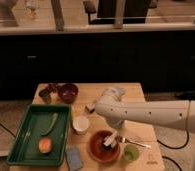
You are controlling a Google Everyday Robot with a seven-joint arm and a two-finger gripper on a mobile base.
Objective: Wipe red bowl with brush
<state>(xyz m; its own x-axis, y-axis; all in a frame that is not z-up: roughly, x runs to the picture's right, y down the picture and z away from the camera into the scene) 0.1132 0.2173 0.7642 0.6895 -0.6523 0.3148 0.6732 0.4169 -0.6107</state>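
The red bowl (102,147) is a wide orange-red dish near the table's front edge. My gripper (112,136) reaches down from the white arm (141,114) into the bowl's right half. It is shut on the brush (109,142), whose pale handle shows just under the dark fingers. The brush's lower end rests inside the bowl, and its bristles are hard to make out.
A white cup (80,124) stands just left of the bowl, with a green cup (131,152) to its right. A thin utensil (137,144) and a blue sponge (73,157) lie nearby. A green tray (21,135) holds food at left. A maroon bowl (68,92) sits at the back.
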